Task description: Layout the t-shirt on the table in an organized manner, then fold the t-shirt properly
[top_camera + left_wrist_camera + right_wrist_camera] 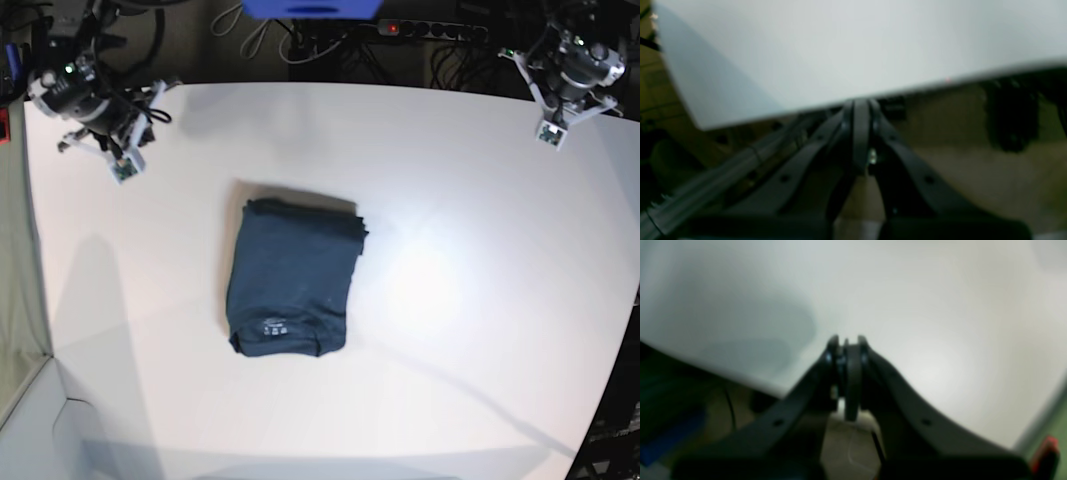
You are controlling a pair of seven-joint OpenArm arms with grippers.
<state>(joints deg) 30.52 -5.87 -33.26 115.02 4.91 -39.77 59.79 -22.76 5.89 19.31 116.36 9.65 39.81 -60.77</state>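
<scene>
Both tools are closed and hold nothing. On the left tool the two dark fingers are pressed together in the left wrist view, their tips over the edge of the white surface, with floor and dark clutter beyond that edge. The right tool looks the same in the right wrist view, fingers pinched together above bare white surface. In the base view the left tool sits at the far right corner of the surface and the right tool at the far left corner. Well apart from both tools, between them and nearer the front, the t-shirt lies folded into a neat dark blue rectangle, flat on the surface, with a small white print near its front edge.
</scene>
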